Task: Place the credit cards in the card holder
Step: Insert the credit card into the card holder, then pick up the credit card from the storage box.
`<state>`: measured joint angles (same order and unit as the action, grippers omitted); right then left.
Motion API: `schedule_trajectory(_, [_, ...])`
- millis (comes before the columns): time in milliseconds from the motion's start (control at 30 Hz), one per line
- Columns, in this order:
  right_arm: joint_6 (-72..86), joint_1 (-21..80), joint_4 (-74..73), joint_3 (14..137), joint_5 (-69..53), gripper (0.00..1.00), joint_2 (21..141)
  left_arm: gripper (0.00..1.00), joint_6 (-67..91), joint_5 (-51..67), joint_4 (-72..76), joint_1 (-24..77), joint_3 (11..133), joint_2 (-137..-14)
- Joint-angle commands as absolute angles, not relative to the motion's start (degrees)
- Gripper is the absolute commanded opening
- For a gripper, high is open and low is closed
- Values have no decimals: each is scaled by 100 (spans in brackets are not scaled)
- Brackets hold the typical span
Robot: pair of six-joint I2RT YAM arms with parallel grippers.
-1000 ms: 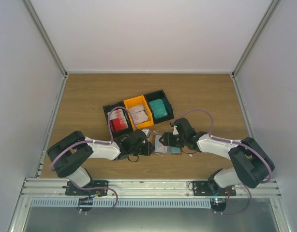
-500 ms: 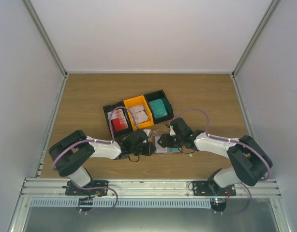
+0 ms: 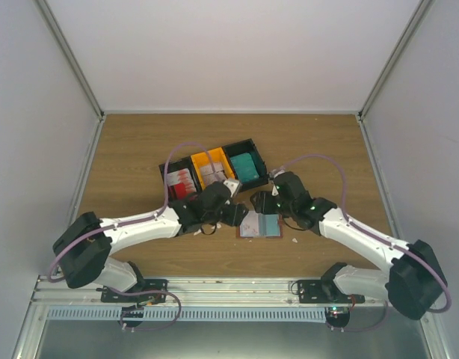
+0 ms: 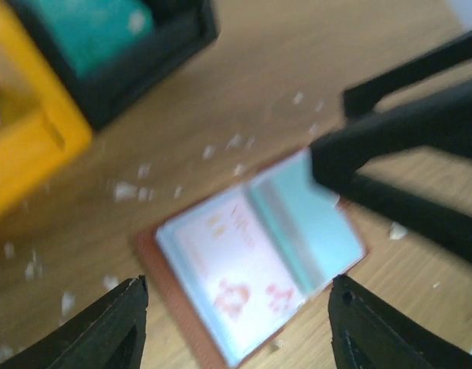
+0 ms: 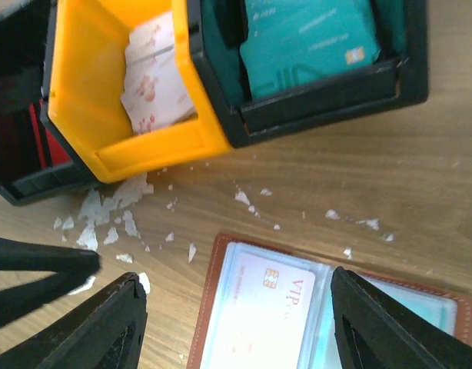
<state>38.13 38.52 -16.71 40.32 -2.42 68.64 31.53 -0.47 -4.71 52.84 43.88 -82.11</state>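
The card holder (image 3: 259,224) lies open and flat on the table, a brown leather wallet with clear sleeves. A white-pinkish credit card (image 5: 270,307) sits in its left sleeve and its right sleeve is empty. My left gripper (image 4: 237,286) hovers open over the holder with nothing between its fingers. My right gripper (image 5: 236,278) is also open and empty, above the holder's far edge. In the top view the left gripper (image 3: 237,215) and right gripper (image 3: 261,202) stand close together at the holder's far left corner.
Three bins stand just beyond the holder: a black bin with red cards (image 3: 183,183), an orange bin with white-pinkish cards (image 5: 155,77) and a black bin with teal cards (image 5: 305,38). White scraps (image 5: 105,211) litter the wood between bins and holder.
The left gripper has opened wider. Both arms have drawn off the card holder toward the bins, so the open holder now shows uncovered.
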Motion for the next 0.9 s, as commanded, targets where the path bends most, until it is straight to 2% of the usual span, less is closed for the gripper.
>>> schedule_trajectory(0, [3641, 3725, -1775, 4049, 217, 67, 6460, 68, 1930, -524, -1456, 5270, 5483, -8063])
schedule_trajectory(67, [3631, 3655, -1742, 3991, 217, 67, 6276, 73, 1591, -763, -1923, 5244, 5973, -8194])
schedule_trajectory(200, [3611, 3455, -1626, 3850, 84, 68, 5904, 75, 938, -1183, -2344, 5040, 6573, -8380])
schedule_trajectory(367, [3569, 3259, -1488, 3702, -344, 68, 5753, 74, -314, -452, -2662, 4607, 7050, -8512])
schedule_trajectory(500, [3570, 3201, -1374, 3594, -715, 67, 5851, 68, -971, -97, -3075, 4427, 7284, -8827])
schedule_trajectory(667, [3566, 3179, -1257, 3533, -1019, 65, 6003, 56, -972, 772, -3242, 3612, 7576, -9340])
schedule_trajectory(867, [3607, 3173, -1153, 3439, -1107, 64, 6083, 51, -1143, 1039, -3387, 3189, 8056, -10027])
